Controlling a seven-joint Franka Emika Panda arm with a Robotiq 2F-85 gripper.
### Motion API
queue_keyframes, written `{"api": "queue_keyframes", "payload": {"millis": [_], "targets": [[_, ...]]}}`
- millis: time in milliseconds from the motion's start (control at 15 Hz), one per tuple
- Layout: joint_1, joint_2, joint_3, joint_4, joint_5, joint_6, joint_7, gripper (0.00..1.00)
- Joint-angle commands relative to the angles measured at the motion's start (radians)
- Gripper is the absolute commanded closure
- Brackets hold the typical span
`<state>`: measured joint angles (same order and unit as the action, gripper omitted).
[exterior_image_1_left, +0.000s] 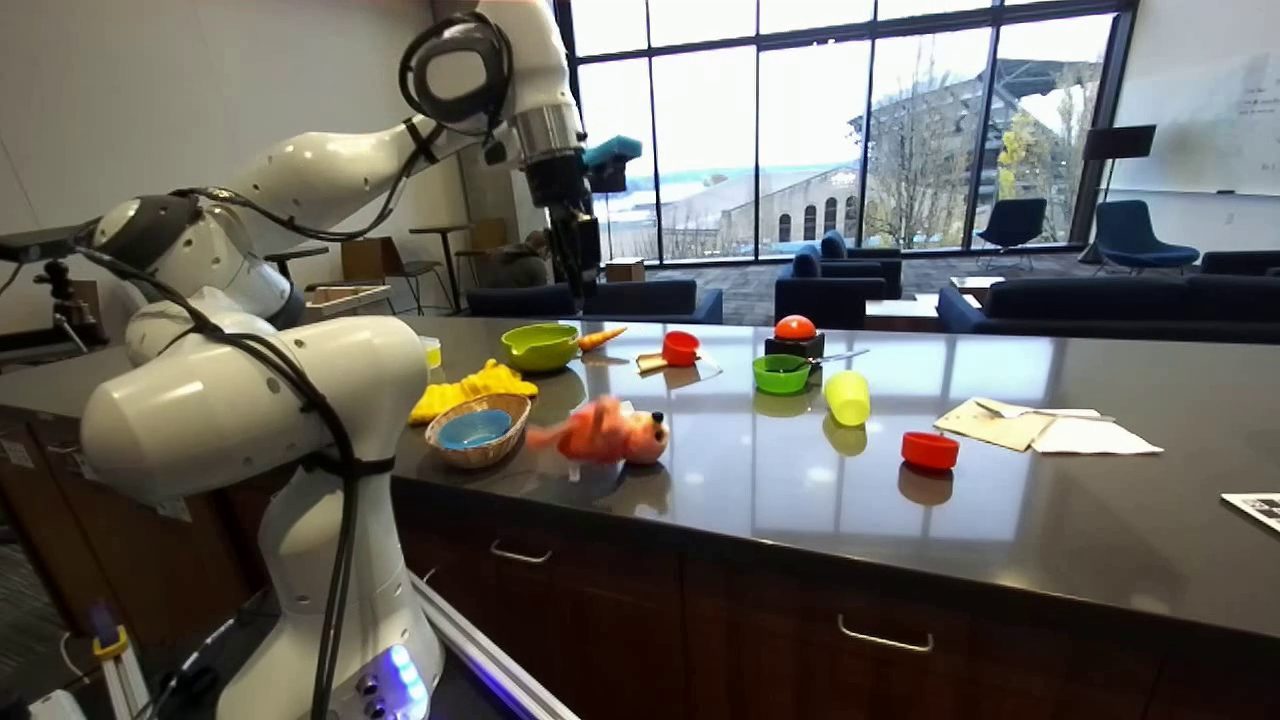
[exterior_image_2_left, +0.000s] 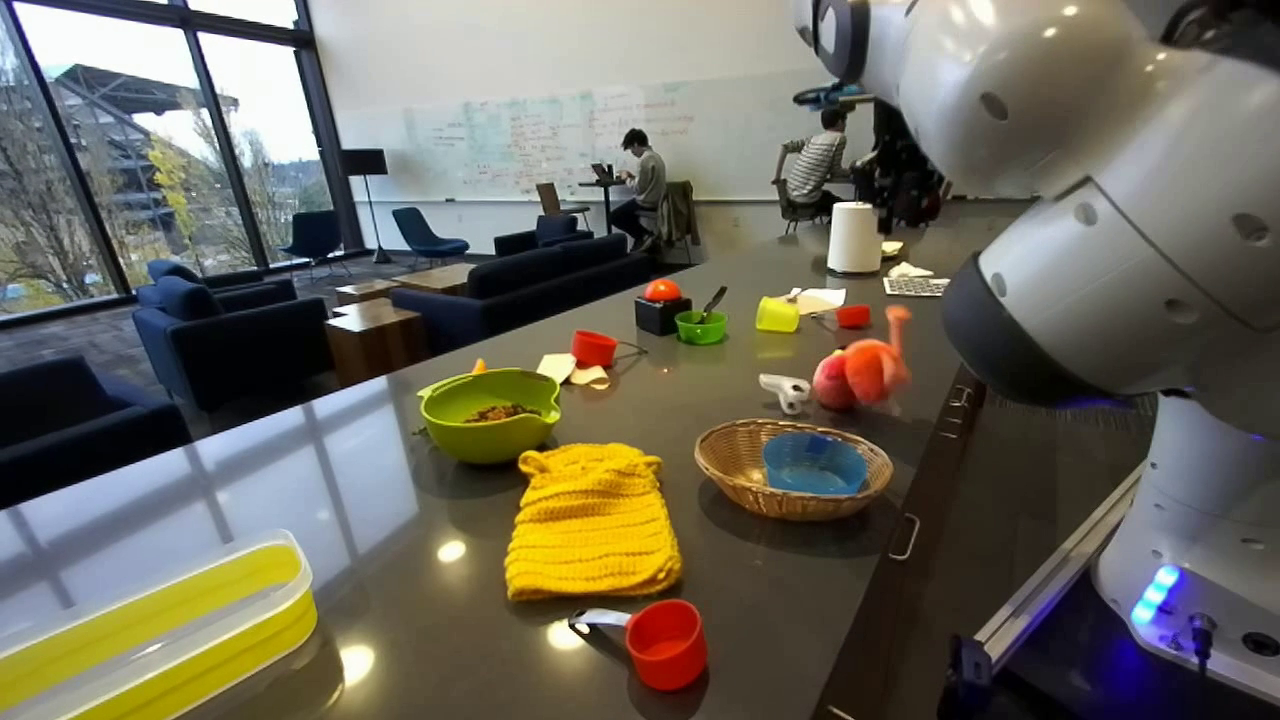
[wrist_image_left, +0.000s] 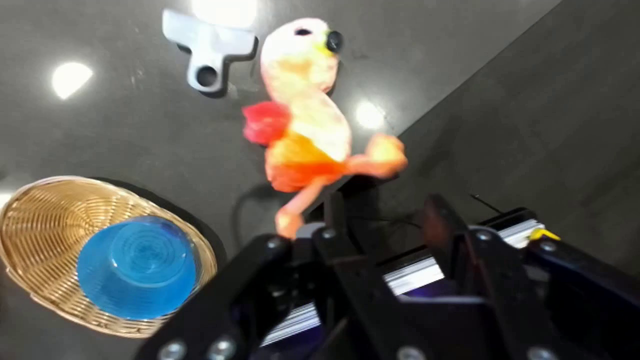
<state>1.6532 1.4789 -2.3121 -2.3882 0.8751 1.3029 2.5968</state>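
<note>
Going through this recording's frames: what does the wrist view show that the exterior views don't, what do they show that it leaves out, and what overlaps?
Only the wrist view looks straight down between the parted jaws of the gripper and shows the round ridges in the blue bowl.

Only the exterior views show the yellow knitted piece, the lime-green bowl and the orange-red dome on a black box.

Both share the plush toy and the wicker basket containing the blue bowl.
</note>
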Motion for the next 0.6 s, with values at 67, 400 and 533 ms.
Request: {"api": "queue_keyframes", "payload": {"millis": [67, 400, 533], "targets": [[-0.146, -0.024, 0.200, -0.140, 0.190, -0.051, -0.097, 0.18], [-0.346, -0.092, 0.565, -0.140, 0.426, -0.086, -0.182, 0.09], [-0.407, -0.126, 0.671, -0.110, 0.465, -0.106, -0.202, 0.30]]}}
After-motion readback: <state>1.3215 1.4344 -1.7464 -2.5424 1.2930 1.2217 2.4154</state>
